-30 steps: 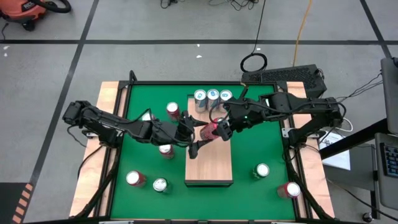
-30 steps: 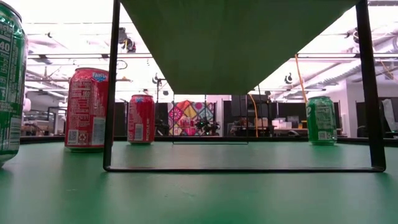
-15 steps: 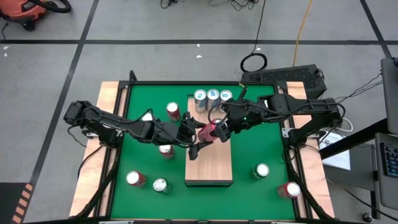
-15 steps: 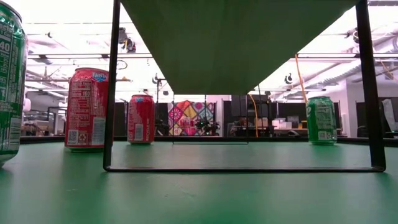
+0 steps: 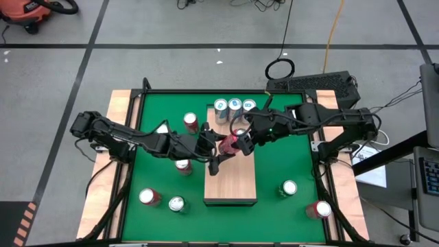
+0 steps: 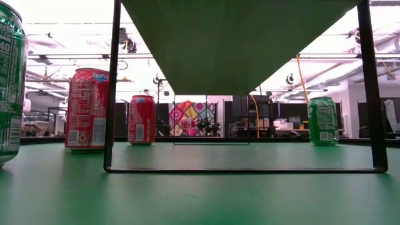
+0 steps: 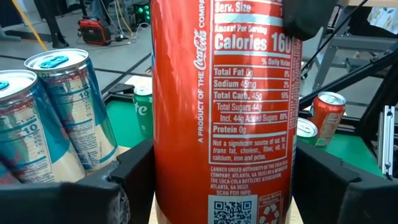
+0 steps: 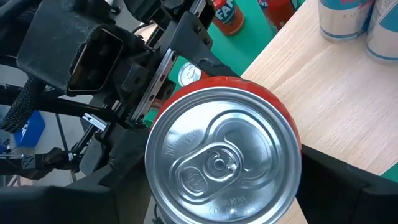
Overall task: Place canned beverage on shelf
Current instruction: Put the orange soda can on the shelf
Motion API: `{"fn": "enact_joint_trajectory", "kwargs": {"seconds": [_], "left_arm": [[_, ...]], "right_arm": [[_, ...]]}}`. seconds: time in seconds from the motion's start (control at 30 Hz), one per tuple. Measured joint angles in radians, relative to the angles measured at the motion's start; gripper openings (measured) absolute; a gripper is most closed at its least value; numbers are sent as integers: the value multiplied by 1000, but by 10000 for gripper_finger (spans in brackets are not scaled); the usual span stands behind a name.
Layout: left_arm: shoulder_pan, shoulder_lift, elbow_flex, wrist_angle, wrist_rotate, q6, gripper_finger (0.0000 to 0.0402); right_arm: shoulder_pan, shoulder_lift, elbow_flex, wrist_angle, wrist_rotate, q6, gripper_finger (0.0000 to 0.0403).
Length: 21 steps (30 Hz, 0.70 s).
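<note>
Over the wooden shelf (image 5: 230, 180), a red cola can (image 5: 229, 145) gripped by the right gripper (image 5: 241, 145), lower half hidden. Clamped by the left gripper (image 5: 218, 155) as well. Shelf top unseen from table level.

The green table (image 5: 154, 180) carried the wooden shelf (image 5: 231, 182) near its centre. Three blue-and-white cans (image 5: 234, 106) stood on the shelf's far end. On the table left of the shelf stood four red cans (image 5: 191, 121) and one green can (image 5: 177, 204); right of it stood a green can (image 5: 289, 188) and a red can (image 5: 321, 209).
</note>
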State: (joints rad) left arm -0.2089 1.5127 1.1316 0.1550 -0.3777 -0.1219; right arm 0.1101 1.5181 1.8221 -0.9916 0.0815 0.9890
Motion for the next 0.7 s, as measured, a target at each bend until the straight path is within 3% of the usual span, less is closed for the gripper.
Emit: {"fn": "enact_joint_trajectory", "kwargs": {"seconds": [0.3,0.7], "left_arm": [[0,-1,0,20,2,-3,277],[4,-4,0,168,174,-113,276]], "right_arm": [[-1,-13,0,-4,-5,-30,328],[-2,-90,0,39,-37,-160,345]]}}
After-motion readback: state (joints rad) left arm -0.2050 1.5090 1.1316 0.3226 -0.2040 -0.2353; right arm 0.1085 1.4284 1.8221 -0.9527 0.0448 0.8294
